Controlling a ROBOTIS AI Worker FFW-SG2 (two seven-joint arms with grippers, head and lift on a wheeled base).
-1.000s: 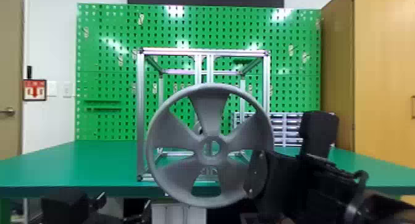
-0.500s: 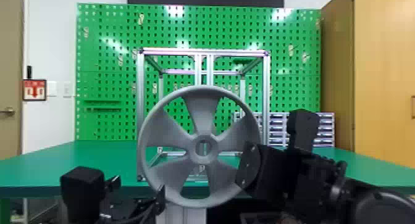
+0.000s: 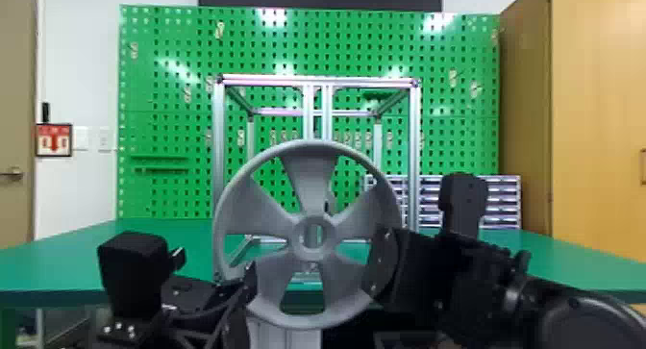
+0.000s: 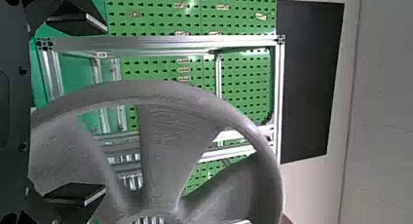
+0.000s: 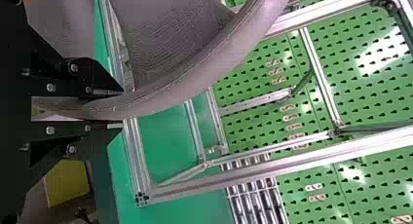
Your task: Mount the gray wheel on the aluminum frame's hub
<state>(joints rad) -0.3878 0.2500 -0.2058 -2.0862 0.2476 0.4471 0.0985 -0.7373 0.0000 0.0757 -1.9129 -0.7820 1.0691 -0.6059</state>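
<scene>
The gray wheel stands upright in front of the aluminum frame. My right gripper holds it at the rim's right side; in the right wrist view, the right gripper is shut with the rim between its fingers. At the wheel's lower left is my left gripper. Seen from its own wrist, the left gripper has its fingers wide apart, one overlapping a spoke of the wheel and the other beyond the rim. The wheel covers the frame's hub area in the head view.
The frame stands on a green table before a green pegboard. A rack of small drawers stands at the back right. Beyond the table's right side is a wooden cabinet.
My left gripper has come up from the bottom edge and moved right to the wheel's lower left. The right gripper and wheel have shifted slightly left, ending a little lower.
</scene>
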